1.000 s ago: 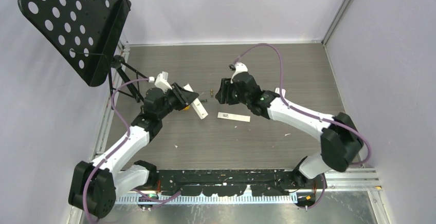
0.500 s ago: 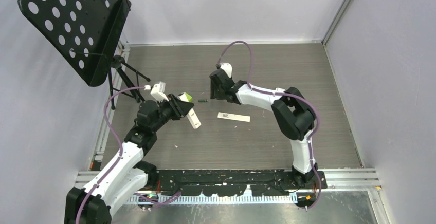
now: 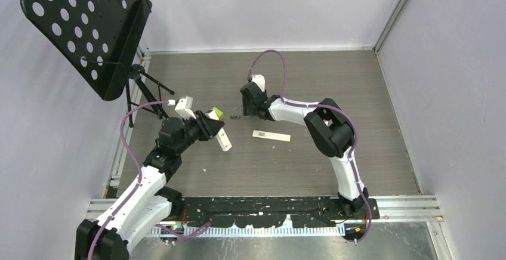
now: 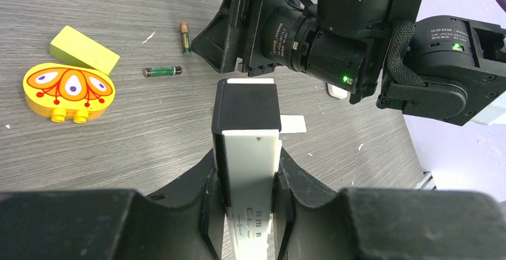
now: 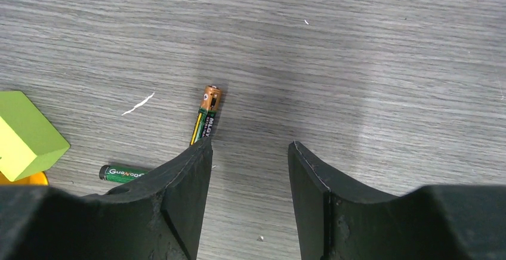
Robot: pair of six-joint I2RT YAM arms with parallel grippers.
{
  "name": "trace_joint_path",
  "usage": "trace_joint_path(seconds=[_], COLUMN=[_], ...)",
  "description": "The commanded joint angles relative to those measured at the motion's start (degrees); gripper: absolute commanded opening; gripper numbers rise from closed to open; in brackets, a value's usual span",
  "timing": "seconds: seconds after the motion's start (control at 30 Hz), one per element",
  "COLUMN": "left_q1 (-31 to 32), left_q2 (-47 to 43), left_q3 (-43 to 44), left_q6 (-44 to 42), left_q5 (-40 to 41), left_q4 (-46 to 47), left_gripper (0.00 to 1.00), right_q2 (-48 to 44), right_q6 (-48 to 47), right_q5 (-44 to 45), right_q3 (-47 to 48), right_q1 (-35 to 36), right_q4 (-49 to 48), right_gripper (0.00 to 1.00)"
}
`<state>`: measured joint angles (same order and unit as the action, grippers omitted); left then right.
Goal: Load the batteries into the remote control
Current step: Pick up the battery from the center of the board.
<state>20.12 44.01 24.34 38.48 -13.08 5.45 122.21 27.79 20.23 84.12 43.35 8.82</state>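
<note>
Grey wood-grain table (image 3: pixel 334 93), pale walls (image 3: pixel 268 9) all round, and you're working mid-table. Nearest to you, the left gripper (image 4: pixel 247 158) is clamped on the remote control (image 4: pixel 247 144). It grips the white body from both sides, with the black end pointing away towards the other arm. That hand is busy, so the pickup falls to the right arm.

A little further out a white strip (image 3: pixel 271 135) lies flat on the table, well apart from the remote; it looks like the cover, though that's a guess.

Beyond it, the right gripper (image 5: pixel 249 146) hangs low over the table with its jaws spread and nothing between them. Here's what your next move hangs on: the orange-tipped battery (image 5: pixel 207 117) isn't in the gap. It lies just off the finger on the toy's side, its near end hidden behind that fingertip. Its long axis runs almost straight away from the wrist, leaning slightly, so the jaws would close across its width. Slide towards the toy before you descend.

The green battery (image 5: pixel 122 173) lies crosswise further that way, near the green block (image 4: pixel 83 49) and the orange-and-yellow toy (image 4: pixel 68 90). Only two batteries show.
</note>
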Motion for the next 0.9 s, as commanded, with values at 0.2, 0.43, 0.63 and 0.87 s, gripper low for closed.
trace_joint_path(seconds=[0.2, 0.43, 0.63, 0.87], left_q1=[-0.3, -0.3, -0.3, -0.3], left_q2=[-0.5, -1.9, -2.0, -1.4], left_q3=[0.4, -0.2, -0.1, 0.0], left_q6=[-0.9, 0.6, 0.5, 0.6], left_q5=[2.4, 6.8, 7.6, 7.2], left_q4=[0.0, -2.4, -3.0, -2.4], left_gripper=[0.00, 0.00, 0.00, 0.00], right_q2=[-2.8, -1.1, 1.1, 4.4], right_q6=[3.1, 4.6, 3.7, 2.9], right_q5=[1.6, 2.4, 6.1, 5.2], right_q3=[0.5, 3.5, 5.9, 8.5], right_q1=[-0.1, 0.3, 1.4, 1.9], right_q4=[-5.3, -4.2, -0.2, 1.8], right_gripper=[0.54, 0.52, 0.48, 0.48])
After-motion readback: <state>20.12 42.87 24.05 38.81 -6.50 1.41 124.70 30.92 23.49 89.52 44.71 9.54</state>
